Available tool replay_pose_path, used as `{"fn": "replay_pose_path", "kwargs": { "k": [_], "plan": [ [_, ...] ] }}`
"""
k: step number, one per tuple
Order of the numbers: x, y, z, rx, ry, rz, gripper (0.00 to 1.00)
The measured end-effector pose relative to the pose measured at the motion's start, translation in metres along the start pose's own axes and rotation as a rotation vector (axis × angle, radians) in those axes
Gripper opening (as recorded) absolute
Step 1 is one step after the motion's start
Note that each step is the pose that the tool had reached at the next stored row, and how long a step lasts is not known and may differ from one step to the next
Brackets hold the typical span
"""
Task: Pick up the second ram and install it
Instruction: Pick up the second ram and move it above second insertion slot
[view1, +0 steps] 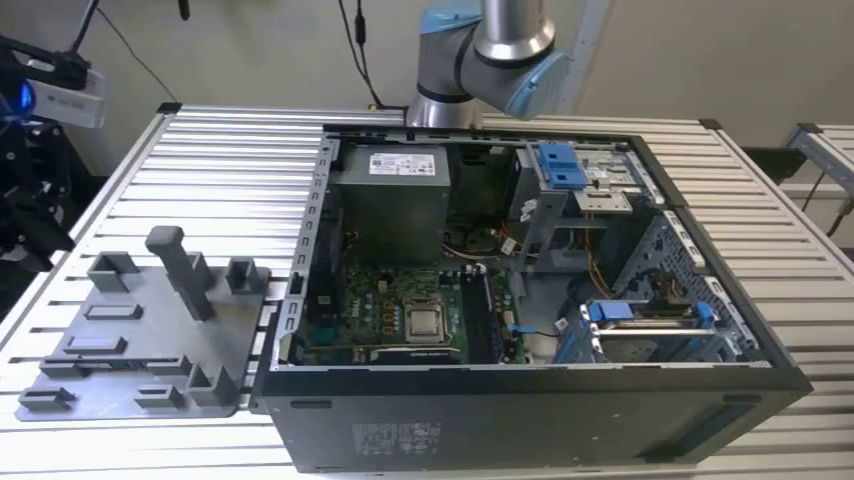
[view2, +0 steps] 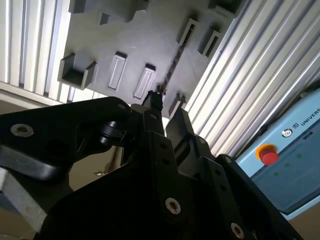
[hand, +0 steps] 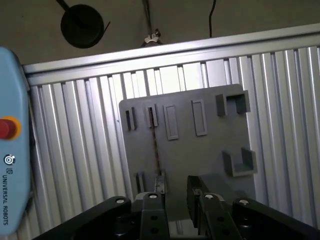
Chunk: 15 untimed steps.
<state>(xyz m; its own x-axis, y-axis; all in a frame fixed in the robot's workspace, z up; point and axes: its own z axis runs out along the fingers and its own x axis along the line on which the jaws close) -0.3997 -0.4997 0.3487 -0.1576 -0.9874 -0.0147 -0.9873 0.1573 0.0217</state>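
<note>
As to the gripper: hangs over the grey fixture plate in both wrist views; stands open, fingers parted with bare plate visible in the gap; grips nothing.

As to the second ram: rests on the grey fixture plate, set on its long edge; reads edge-on as a thin dark line; runs between two pairs of small raised holders, one pair at each end; lines up with one finger of the gripper, its near end just at that fingertip in both wrist views; cannot tell whether touching or apart.

As to the grey fixture plate: lies flat on the slatted aluminium table; carries moulded pockets and U-shaped brackets beside the second ram.

As to the open computer case: sits on the same table just beside the grey fixture plate, at the exterior view's right of it; shows a motherboard inside.

As to the pale blue pendant with a red button: shows well apart from the grey fixture plate.
</note>
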Motion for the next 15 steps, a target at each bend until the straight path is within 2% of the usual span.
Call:
{"fn": "replay_pose_path", "kwargs": {
  "k": [8, 12, 15],
  "plan": [
    [0.0002, -0.0002, 0.0115, 0.0031, -0.0002, -0.012, 0.32],
    [0.0002, -0.0003, 0.0167, 0.0151, -0.0021, -0.013, 0.32],
    [0.0003, -0.0005, 0.0218, 0.0161, -0.0023, -0.013, 0.32]
  ]
}}
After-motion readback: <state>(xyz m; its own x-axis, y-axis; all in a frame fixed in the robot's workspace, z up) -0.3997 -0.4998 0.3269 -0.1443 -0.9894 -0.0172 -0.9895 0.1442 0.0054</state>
